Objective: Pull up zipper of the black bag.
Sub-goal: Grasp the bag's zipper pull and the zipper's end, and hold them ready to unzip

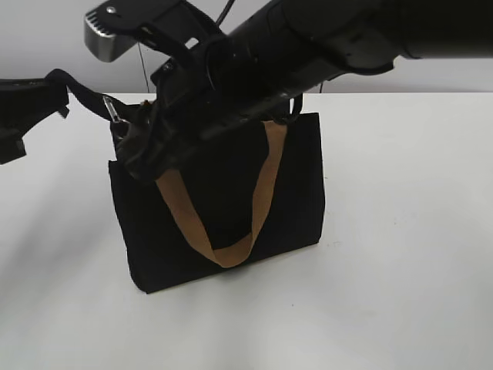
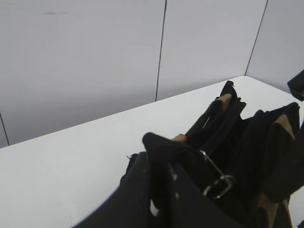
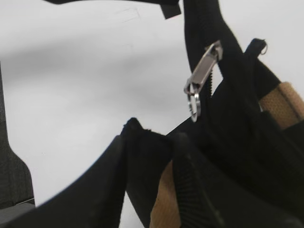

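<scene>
The black bag (image 1: 231,208) stands upright mid-table with a tan handle (image 1: 231,250) hanging down its front. The zipper's black track runs off the bag's top left corner as a tail, with the silver pull tab (image 1: 114,110) on it. My left gripper (image 1: 55,83) is at the far left, shut on the tail's end. In the left wrist view the jaws (image 2: 164,161) clamp black fabric, and the pull tab (image 2: 216,179) lies just beyond. My right gripper (image 1: 139,153) reaches across and is closing on the bag's top left edge (image 3: 145,147). The pull tab (image 3: 200,78) hangs free above it.
The white table (image 1: 400,231) surrounds the bag. A grey panelled wall (image 2: 95,61) stands behind the table. My right arm (image 1: 308,46) crosses above the bag's top and hides most of its opening.
</scene>
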Available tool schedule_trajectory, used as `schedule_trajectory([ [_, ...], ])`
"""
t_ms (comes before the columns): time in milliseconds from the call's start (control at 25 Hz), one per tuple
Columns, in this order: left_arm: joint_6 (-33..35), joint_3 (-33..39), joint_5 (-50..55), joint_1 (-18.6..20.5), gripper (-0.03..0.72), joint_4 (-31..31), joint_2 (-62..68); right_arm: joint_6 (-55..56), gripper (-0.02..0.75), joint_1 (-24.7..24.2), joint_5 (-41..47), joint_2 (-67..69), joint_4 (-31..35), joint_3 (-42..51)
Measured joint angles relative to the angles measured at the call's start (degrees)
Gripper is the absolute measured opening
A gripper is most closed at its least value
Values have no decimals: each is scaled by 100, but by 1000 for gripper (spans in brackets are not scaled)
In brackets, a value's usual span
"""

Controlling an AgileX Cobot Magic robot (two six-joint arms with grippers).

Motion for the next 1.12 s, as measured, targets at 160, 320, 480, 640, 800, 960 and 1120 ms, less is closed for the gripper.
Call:
schedule_trajectory([
  [160,0,0,0,0,18,-6,0,0,264,0,-366,32,-6,0],
  [320,0,0,0,0,18,-6,0,0,264,0,-611,176,-6,0],
  [480,0,0,0,0,18,-6,0,44,264,0,-622,285,-6,0],
  [640,0,0,7,0,18,-11,0,69,264,0,-628,289,108,0],
  [800,0,0,58,0,18,-11,0,84,264,0,-653,289,313,0],
  [960,0,0,114,0,18,-11,0,-25,264,0,-840,289,447,0],
  [1120,0,0,121,0,18,-11,0,-42,264,0,-925,289,466,0],
])
